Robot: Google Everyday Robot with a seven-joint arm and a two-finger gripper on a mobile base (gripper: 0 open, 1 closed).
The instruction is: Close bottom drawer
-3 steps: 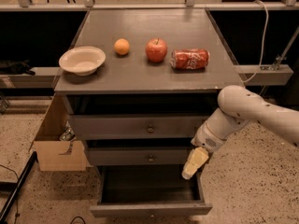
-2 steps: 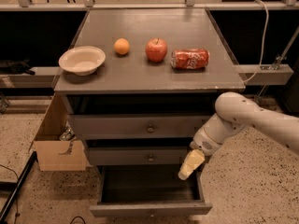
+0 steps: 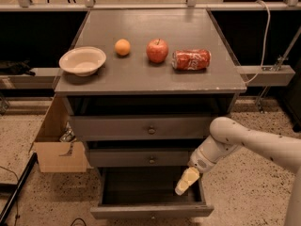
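Camera view has the bottom drawer (image 3: 150,211) pulled well out from the grey cabinet (image 3: 221,126), the lowest of its 3 drawers, with its plain front panel nearest the camera. The claw (image 3: 187,181) hangs over the drawer's right inner side, behind that front panel and below the middle drawer (image 3: 141,158); whether it is clenched or released I cannot tell.

The main risk, as I judge it, is position. From inside the box there is no face to push on, and a closing drawer could pinch the claw against the middle drawer's front. A push far to the right might also skew the drawer on its runners. A hard slam could jolt the worktop (image 3: 141,81) and roll the soda can (image 3: 191,60) lying on its side.
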